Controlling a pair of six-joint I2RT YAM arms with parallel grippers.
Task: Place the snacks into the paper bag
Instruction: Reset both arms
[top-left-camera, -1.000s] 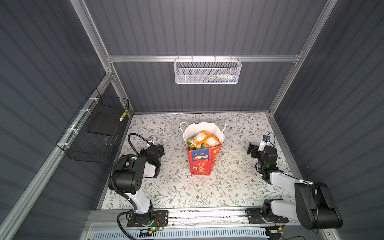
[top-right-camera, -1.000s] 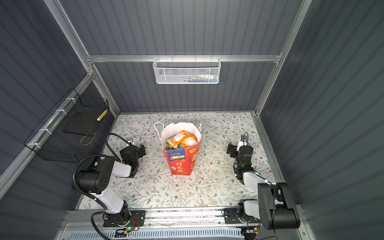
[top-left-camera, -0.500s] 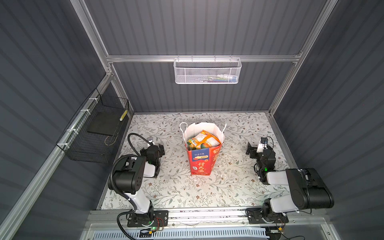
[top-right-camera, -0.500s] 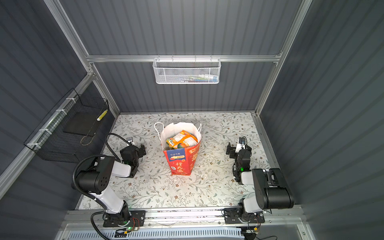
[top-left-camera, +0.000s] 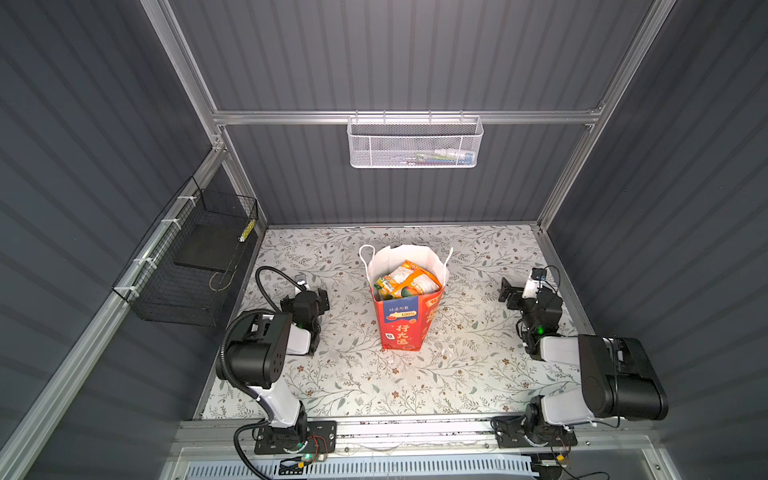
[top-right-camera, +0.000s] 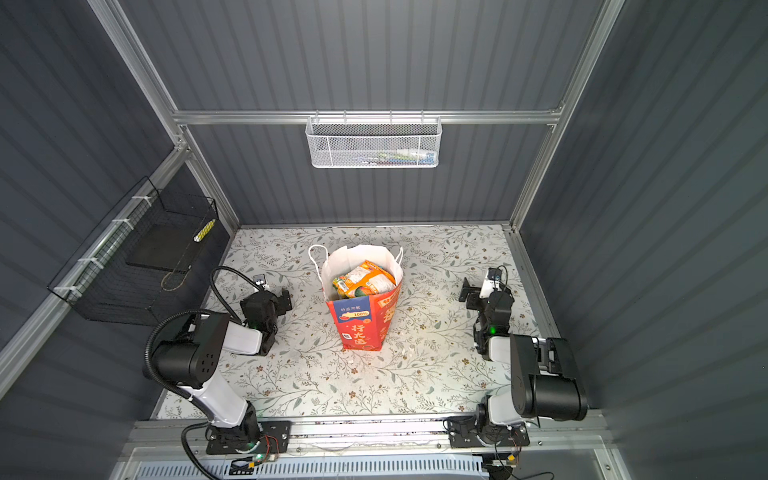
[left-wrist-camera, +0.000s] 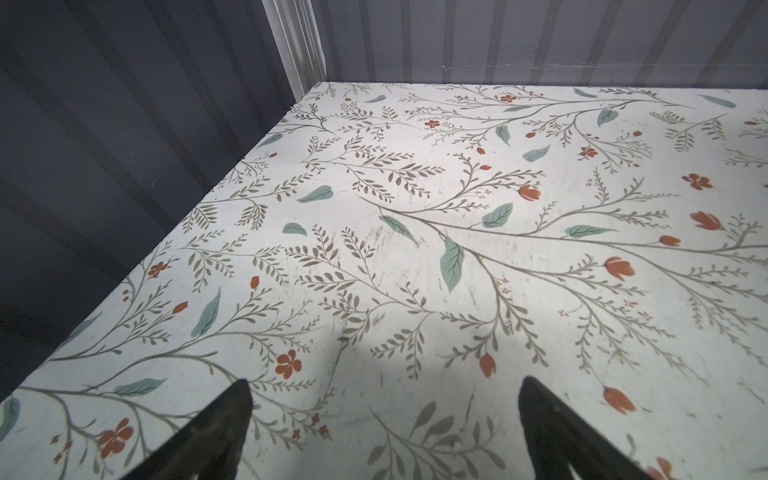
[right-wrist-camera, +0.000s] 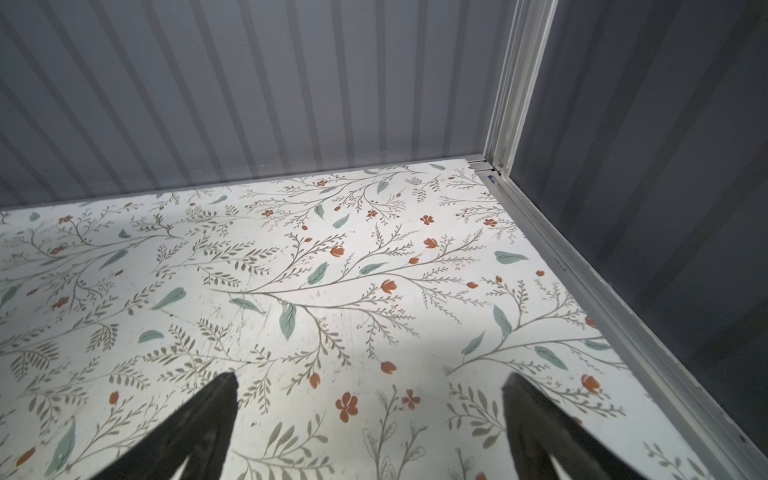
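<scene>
The red paper bag (top-left-camera: 405, 328) (top-right-camera: 360, 328) stands upright in the middle of the floral table, mouth open. Several glossy snacks (top-left-camera: 411, 280) (top-right-camera: 365, 278), orange and green-yellow, lie inside it near the top. My left gripper (top-left-camera: 321, 297) (top-right-camera: 286, 300) rests low to the left of the bag, apart from it. My right gripper (top-left-camera: 508, 294) (top-right-camera: 467, 293) is above the table to the right of the bag. In the wrist views the left gripper (left-wrist-camera: 384, 382) and right gripper (right-wrist-camera: 370, 376) are open, with only bare table between the fingers.
A white mesh basket (top-left-camera: 415, 145) hangs on the back wall. A black wire basket (top-left-camera: 191, 266) hangs on the left wall. Grey walls close the table (top-left-camera: 415, 382) at the back and on both sides, and a metal rail (top-left-camera: 415, 428) runs along the front.
The right arm's elbow has folded back toward its base while its gripper stayed near the right edge. The left arm, the bag and the snacks have not moved.
</scene>
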